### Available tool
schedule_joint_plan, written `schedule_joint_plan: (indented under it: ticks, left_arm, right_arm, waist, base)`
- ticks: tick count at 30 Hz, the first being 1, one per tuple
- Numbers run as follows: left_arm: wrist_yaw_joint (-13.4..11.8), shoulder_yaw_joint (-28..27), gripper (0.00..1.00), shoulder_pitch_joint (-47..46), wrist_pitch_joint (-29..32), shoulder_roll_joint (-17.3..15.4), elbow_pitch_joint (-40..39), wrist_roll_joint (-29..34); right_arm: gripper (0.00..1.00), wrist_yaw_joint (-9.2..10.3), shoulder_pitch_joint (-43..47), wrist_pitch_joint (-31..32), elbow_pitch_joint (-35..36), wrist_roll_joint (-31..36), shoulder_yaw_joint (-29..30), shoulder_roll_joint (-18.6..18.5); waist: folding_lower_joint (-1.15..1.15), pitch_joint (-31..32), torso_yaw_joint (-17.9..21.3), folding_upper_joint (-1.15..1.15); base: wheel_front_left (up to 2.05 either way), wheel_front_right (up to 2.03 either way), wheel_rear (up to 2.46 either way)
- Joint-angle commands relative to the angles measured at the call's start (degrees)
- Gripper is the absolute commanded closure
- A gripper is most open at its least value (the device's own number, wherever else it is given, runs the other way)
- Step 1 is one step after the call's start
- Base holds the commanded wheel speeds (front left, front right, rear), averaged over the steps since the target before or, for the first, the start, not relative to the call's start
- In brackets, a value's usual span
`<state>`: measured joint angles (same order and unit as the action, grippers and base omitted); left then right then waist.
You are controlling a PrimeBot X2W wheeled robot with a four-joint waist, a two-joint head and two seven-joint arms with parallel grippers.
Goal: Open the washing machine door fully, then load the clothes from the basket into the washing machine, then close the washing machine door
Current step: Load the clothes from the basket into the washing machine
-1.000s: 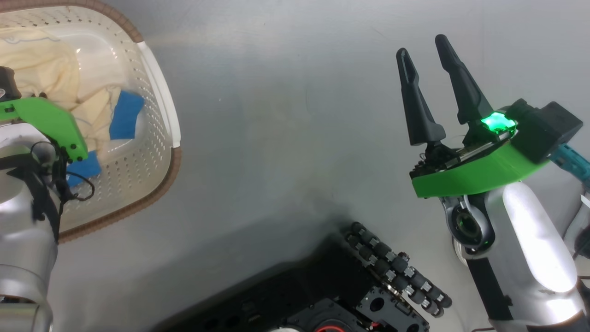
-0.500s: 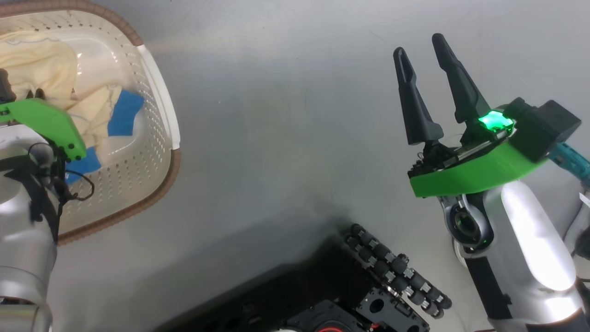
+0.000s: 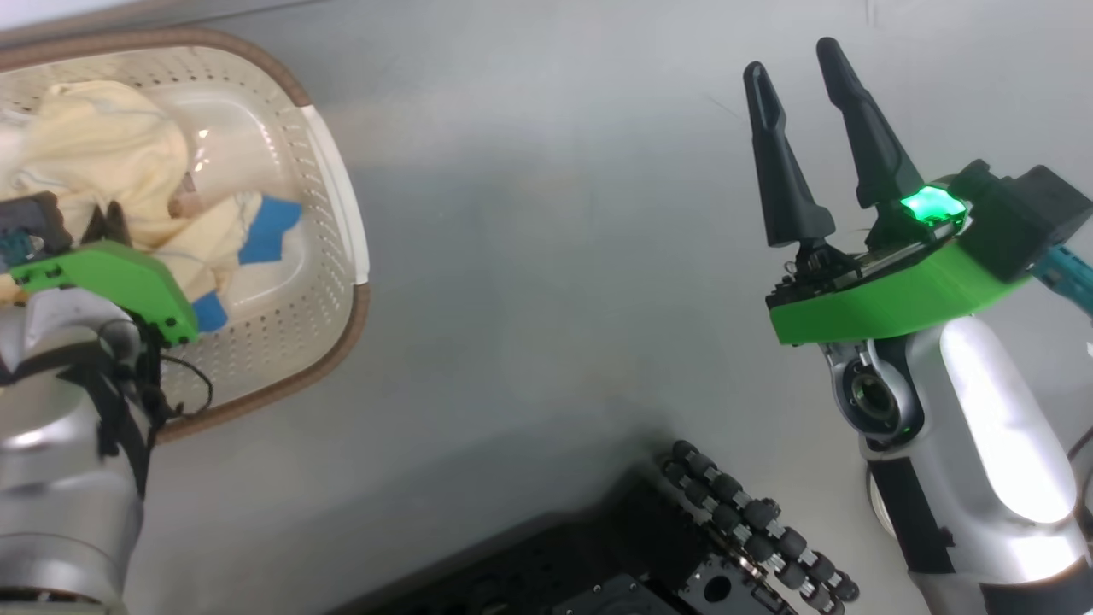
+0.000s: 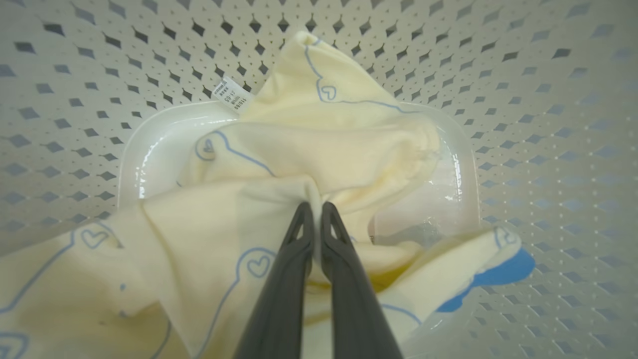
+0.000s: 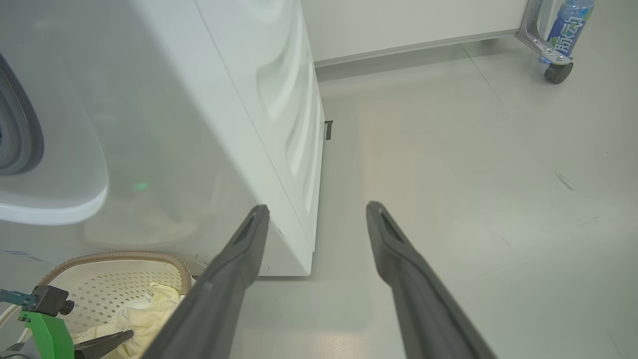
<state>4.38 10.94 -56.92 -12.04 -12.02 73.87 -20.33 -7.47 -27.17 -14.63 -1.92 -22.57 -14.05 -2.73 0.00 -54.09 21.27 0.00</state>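
The basket (image 3: 341, 224) stands on the floor (image 3: 546, 256) just in front of the washing machine (image 5: 199, 99), near its lower front corner. Inside lie the clothes (image 4: 309, 149) — a cream-yellow garment with thin blue heart outlines. It is bunched over the basket's glossy bottom and up against the perforated walls, with a small white tag (image 4: 230, 94) showing at one fold. A blue cloth piece (image 3: 269, 231) pokes out from under the cream fabric on the side with the white handle (image 3: 335, 184).

The left gripper (image 4: 314, 207) reaches down into the basket, its two dark fingers clenched on a raised fold of the cream garment, the fabric pinched between the tips. The right gripper (image 3: 790, 58) hangs over bare floor well apart from the basket — fingers spread wide, grasping nothing. At the far edge of the floor, a blue-labelled bottle (image 5: 573, 22) stands by a castor (image 5: 557, 72).
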Motion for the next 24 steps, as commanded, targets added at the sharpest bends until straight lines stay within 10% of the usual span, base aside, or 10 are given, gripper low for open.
schedule_joint_plan:
  ticks: [1,24]
  left_arm:
    - [0.2,-1.0,1.00,3.4,-1.1,-0.8,-1.0,-0.8]
    - [0.3,-4.1,1.00,22.1,-3.0,3.8,-16.8,-3.3]
  right_arm:
    - [0.00,-0.02,2.5,-0.4,1.2,0.6,0.1,-0.1]
    - [0.00,-0.02,8.7,-0.4,-0.3,4.5,4.0,-0.1]
  waist:
    - [0.00,1.9,-1.5,0.00]
    - [0.00,18.7,-7.8,0.00]
  base:
    - [0.00,0.00,0.00]
    - [0.00,0.00,0.00]
